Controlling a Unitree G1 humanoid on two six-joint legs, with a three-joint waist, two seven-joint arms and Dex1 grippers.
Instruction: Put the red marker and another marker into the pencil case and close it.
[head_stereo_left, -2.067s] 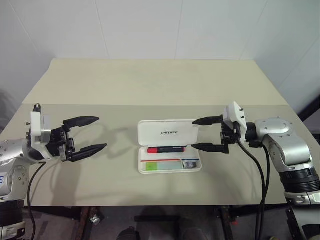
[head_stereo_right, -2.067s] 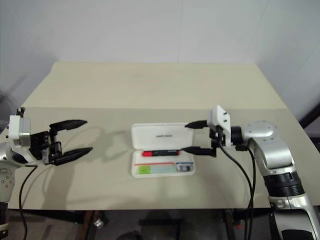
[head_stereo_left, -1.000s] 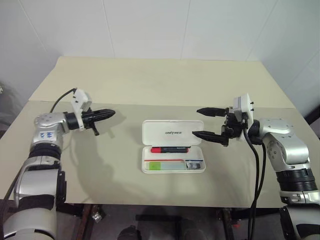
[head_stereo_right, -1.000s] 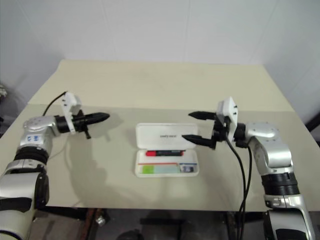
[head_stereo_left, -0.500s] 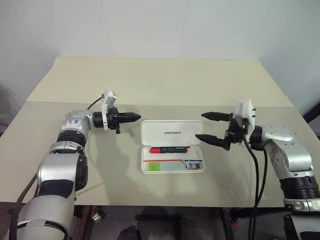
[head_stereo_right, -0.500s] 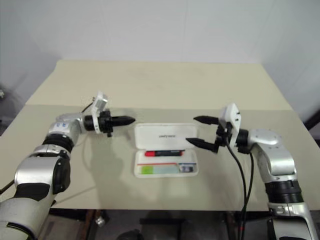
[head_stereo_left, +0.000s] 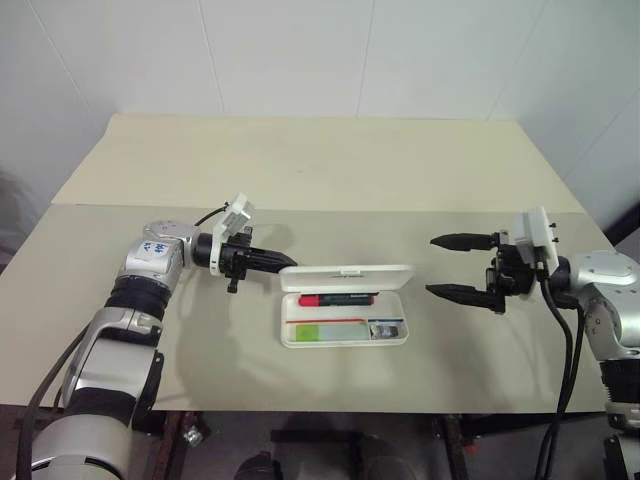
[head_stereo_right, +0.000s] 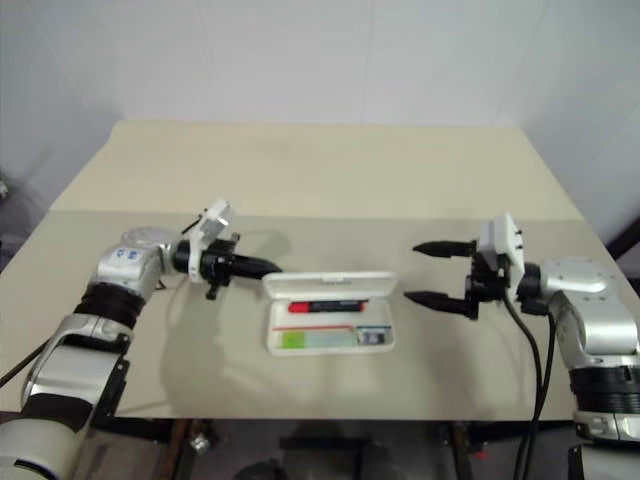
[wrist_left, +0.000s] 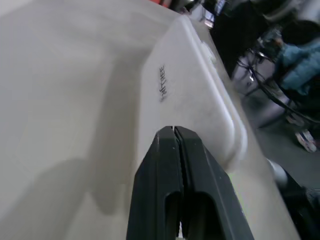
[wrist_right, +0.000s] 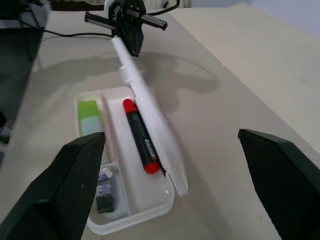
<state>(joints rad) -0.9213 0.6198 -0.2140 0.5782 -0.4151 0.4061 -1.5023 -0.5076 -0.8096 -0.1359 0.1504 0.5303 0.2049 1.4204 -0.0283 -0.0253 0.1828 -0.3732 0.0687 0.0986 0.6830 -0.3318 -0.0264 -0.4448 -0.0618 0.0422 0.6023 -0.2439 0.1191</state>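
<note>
- I see a pale counter (head_stereo_left: 330, 180) set against white walls.
- The white pencil case (head_stereo_left: 345, 305) lies near the middle of the counter, closer to my edge.
- Its lid (head_stereo_left: 347, 277) is tipped up about halfway over the tray, so I see it almost edge-on from the head camera.
- The red marker (head_stereo_left: 338, 299) lies flat in the back slot of the tray.
- The green marker (head_stereo_left: 307, 331) lies in the front slot, toward the left end.
- A small dark grey thing (head_stereo_left: 380, 328) sits in the little pocket at the right end of the tray.
- My left tool (head_stereo_left: 287, 263) is squeezed tight with nothing between its fingers. Its tip is at the left back corner of the lid. From the left wrist camera the closed fingers point along the lid, right up against it.
- My right tool (head_stereo_left: 445, 267) is spread wide and has nothing in it. It hangs to the right of the case, well apart from it, pointing toward it.
</note>
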